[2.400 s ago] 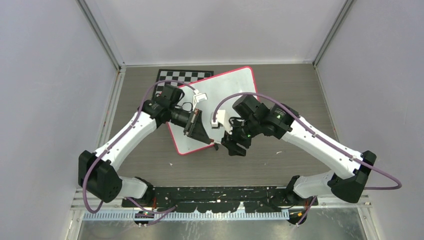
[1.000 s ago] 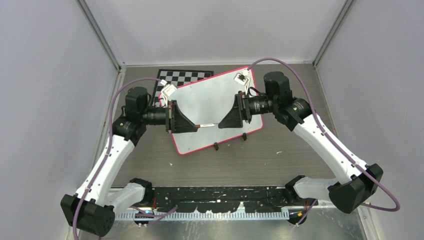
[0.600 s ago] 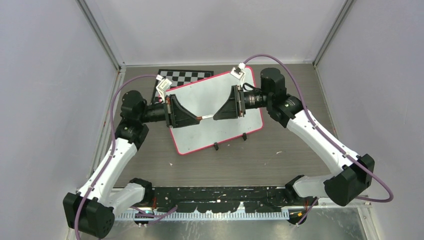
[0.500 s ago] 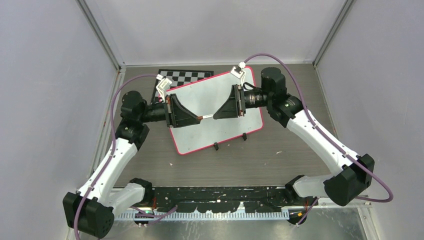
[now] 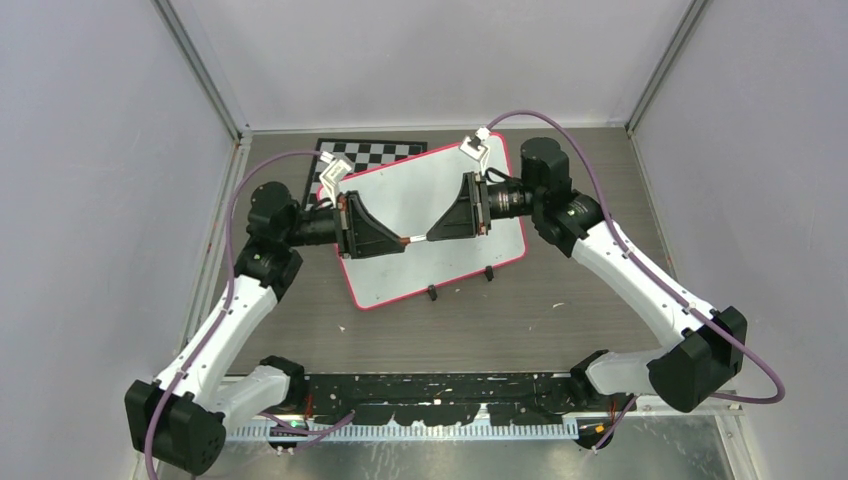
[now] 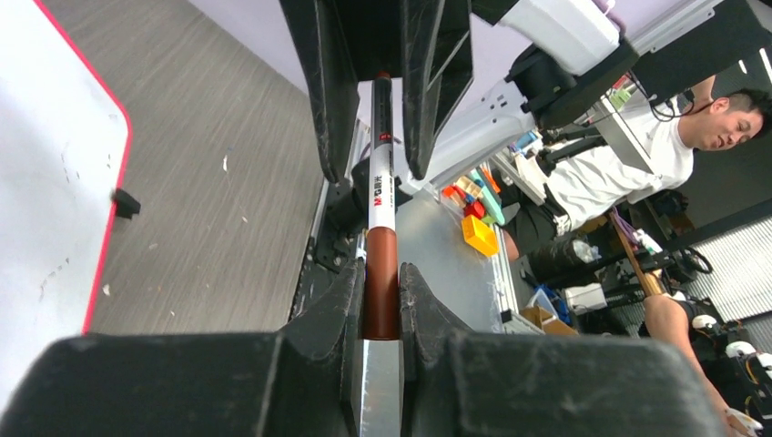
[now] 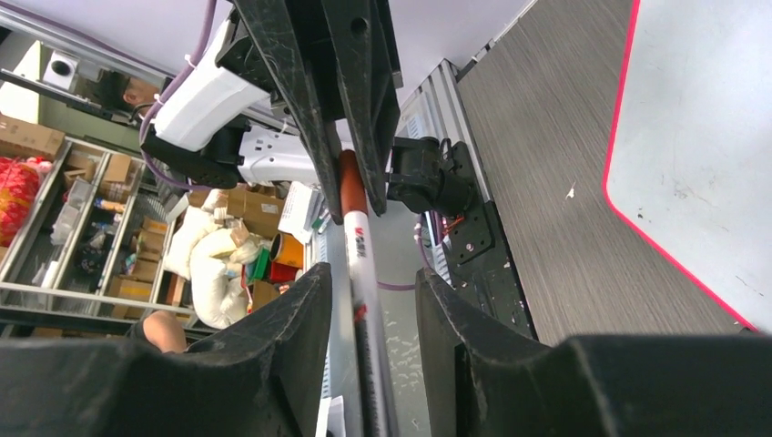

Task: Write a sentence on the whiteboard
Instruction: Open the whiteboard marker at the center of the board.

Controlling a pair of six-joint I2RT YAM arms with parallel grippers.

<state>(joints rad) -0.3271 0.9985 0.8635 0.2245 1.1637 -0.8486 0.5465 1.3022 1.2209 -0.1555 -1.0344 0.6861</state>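
The whiteboard lies tilted on the table, with a red-pink rim. Its surface shows no sentence. A marker with a white body and a reddish-brown cap hangs level above the board, between my two grippers. My left gripper is shut on the cap. My right gripper faces it, and its jaws stand apart around the white body with a gap at each side. The board's edge shows in the left wrist view and in the right wrist view.
A black-and-white checkerboard lies partly under the board's far left corner. Two small black clips sit on the board's near edge. Grey walls stand on three sides, and the arm bases and a rail run along the near edge.
Both grippers rose higher over the board with the marker between them. In the last half second my left gripper slid slightly right, toward the right one.
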